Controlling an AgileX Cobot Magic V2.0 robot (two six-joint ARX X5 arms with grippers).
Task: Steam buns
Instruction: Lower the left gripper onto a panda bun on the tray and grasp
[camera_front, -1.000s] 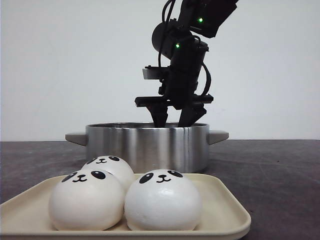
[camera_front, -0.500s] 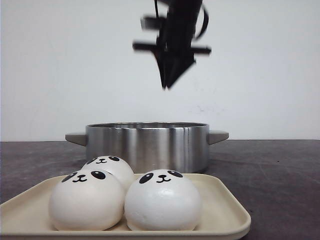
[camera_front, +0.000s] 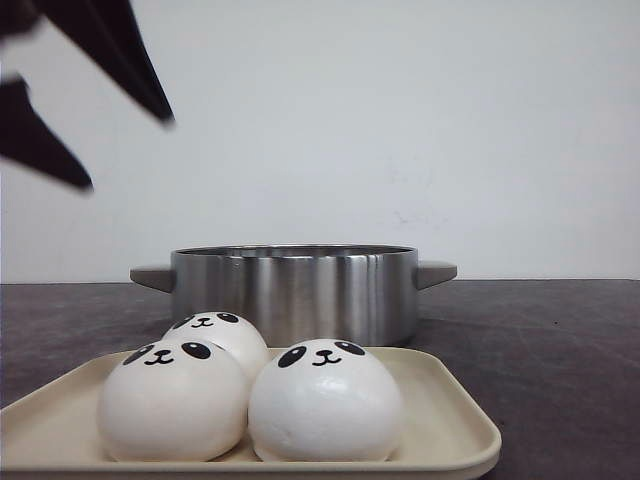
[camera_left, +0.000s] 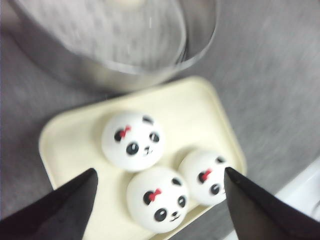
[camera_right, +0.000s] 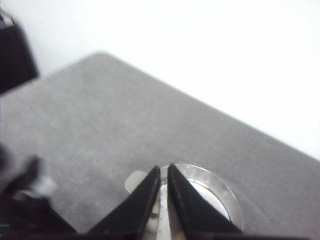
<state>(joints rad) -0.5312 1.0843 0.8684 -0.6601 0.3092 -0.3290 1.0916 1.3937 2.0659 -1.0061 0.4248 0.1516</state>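
Observation:
Three white panda-faced buns sit close together on a cream tray (camera_front: 455, 425): one at front left (camera_front: 172, 400), one at front right (camera_front: 325, 400), one behind them (camera_front: 222, 335). My left gripper (camera_front: 130, 152) hangs open and blurred high at the upper left. Its wrist view looks down on the same buns (camera_left: 132, 140) (camera_left: 157, 199) (camera_left: 207, 176), far below the wide-apart left gripper (camera_left: 160, 170). My right gripper (camera_right: 164, 167) is shut, high above the steel pot (camera_right: 210, 195), and is out of the front view.
The steel pot (camera_front: 295, 290) with two grey handles stands just behind the tray on the dark table (camera_front: 560, 350). A perforated steamer plate shows inside the pot (camera_left: 125, 45). A white surface (camera_left: 305, 190) lies past the table edge.
The right gripper rose out of the pot, shut, and left the front view. The left gripper came into view at the upper left, open.

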